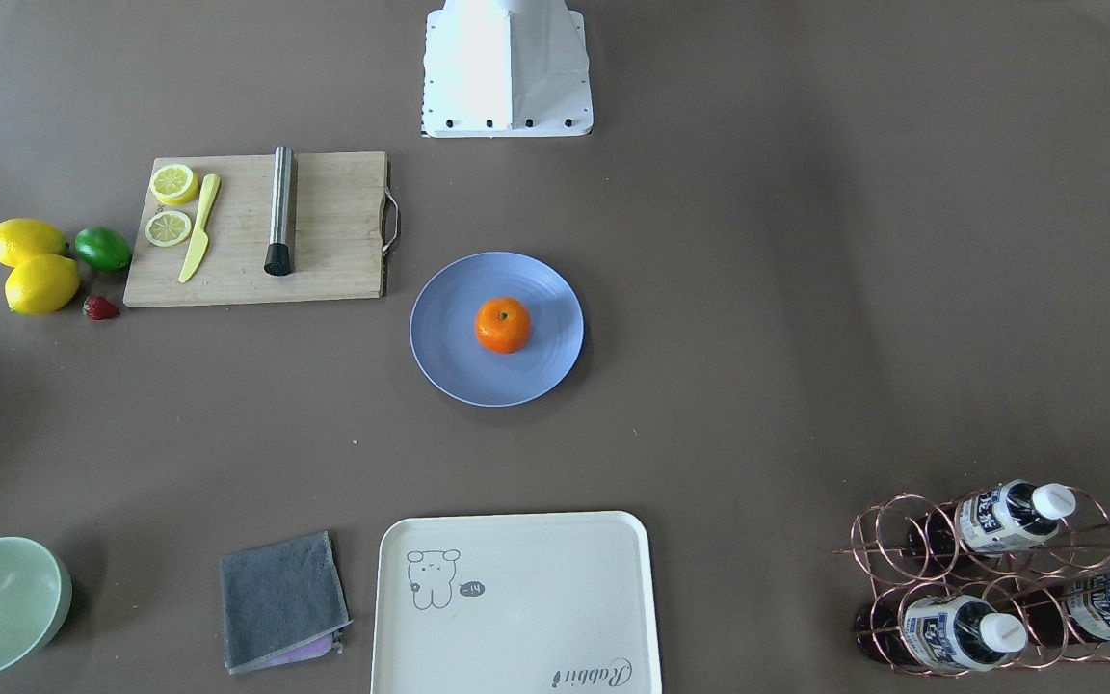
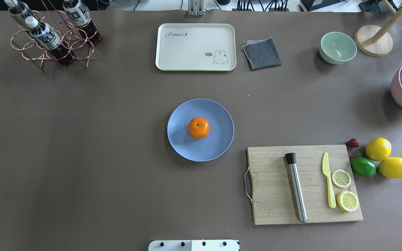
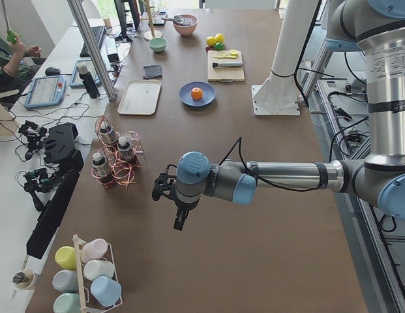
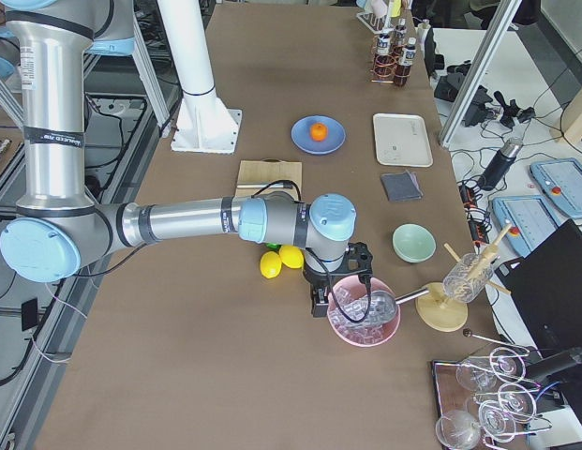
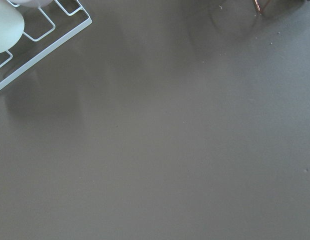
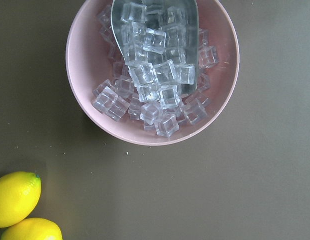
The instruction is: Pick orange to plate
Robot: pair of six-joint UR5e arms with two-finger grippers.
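The orange (image 1: 503,325) (image 2: 198,128) rests at the middle of the light blue plate (image 1: 446,352) (image 2: 218,141), which lies at the table's centre. No gripper is near either. My left gripper (image 3: 179,220) hangs far down the table beyond the bottle rack, shown only in the exterior left view, and it is open. My right gripper (image 4: 320,302) hovers beside a pink bowl of ice at the opposite end, shown only in the exterior right view, and it is open too. Neither wrist view shows any fingers.
A wooden cutting board (image 2: 274,195) carries a metal muddler, a yellow knife and lemon slices. Lemons (image 2: 378,149), a lime and a strawberry lie beside it. A cream tray (image 2: 195,47), grey cloth, green bowl (image 2: 337,47), bottle rack (image 2: 51,38) and pink ice bowl (image 6: 152,72) stand around.
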